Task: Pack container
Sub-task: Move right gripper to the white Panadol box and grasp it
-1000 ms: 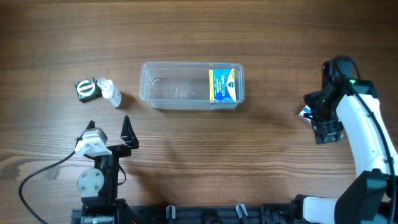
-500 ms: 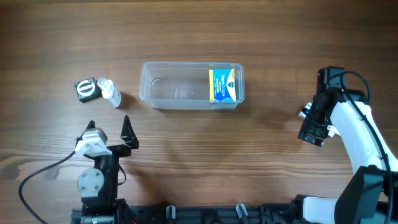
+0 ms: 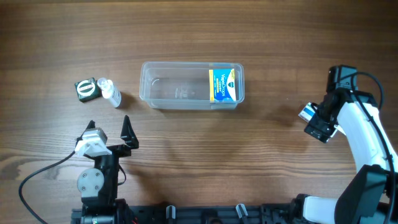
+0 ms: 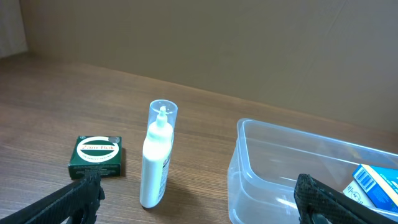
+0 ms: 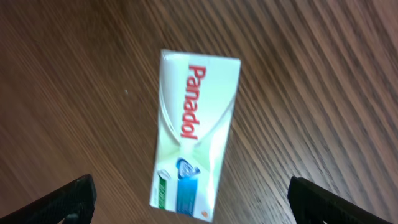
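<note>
The clear plastic container [image 3: 180, 86] stands at the table's middle back with a blue-and-yellow carton [image 3: 224, 84] in its right end; its left end also shows in the left wrist view [image 4: 292, 174]. A white Panadol box [image 5: 194, 134] lies flat on the table, partly visible in the overhead view [image 3: 306, 112]. My right gripper [image 5: 189, 202] is open above it, fingers to either side, not touching. My left gripper [image 3: 111, 130] is open and empty, near the front left. A white dropper bottle [image 4: 157, 155] and a dark green box [image 4: 95, 155] lie left of the container.
The dropper bottle [image 3: 111, 92] and the green box [image 3: 86, 88] lie side by side about a hand's width left of the container. A black cable [image 3: 43, 171] runs from the left arm's base across the front left.
My right gripper turned at the right and stayed over the Panadol box, which now shows at its left side. The left arm has not moved.
</note>
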